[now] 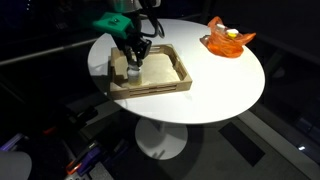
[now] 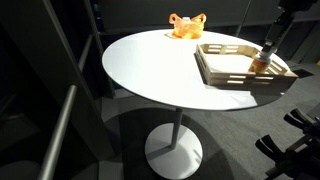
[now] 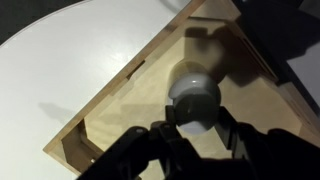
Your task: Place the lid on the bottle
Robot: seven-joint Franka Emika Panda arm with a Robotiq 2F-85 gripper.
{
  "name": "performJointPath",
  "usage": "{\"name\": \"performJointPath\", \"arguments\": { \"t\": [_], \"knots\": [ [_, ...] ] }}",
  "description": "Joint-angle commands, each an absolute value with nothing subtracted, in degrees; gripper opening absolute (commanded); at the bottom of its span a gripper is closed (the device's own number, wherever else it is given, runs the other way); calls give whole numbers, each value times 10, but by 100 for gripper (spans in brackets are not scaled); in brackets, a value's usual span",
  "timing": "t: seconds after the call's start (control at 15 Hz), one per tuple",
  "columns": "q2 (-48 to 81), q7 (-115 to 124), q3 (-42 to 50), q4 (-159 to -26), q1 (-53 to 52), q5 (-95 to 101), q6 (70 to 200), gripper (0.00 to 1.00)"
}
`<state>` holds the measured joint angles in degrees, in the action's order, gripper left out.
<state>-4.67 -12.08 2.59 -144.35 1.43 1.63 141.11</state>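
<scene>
Item: tiny whitish round lid (image 3: 193,90), at the mouth of the small squat orange bottle (image 1: 133,73), inside the shallow wooden tray (image 3: 120,115).
Black Robotiq gripper (image 3: 197,138): fingers flank the lid; most likely holding it.
Hazard: an off-centre release tips the lid off, and a finger nudge topples the bottle.

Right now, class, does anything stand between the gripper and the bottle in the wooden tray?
Nothing visible does. The gripper hangs close above the bottle inside the wooden tray. The orange bag sits far off across the table.
</scene>
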Motion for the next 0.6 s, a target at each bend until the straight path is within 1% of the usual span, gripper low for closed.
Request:
{"name": "performJointPath", "arguments": {
  "t": [0.0, 0.53],
  "knots": [
    [-50, -146, 30, -1447, 15, 0, 1417, 19],
    [-47, -166, 31, -1447, 13, -17, 1421, 19]
  ]
}}
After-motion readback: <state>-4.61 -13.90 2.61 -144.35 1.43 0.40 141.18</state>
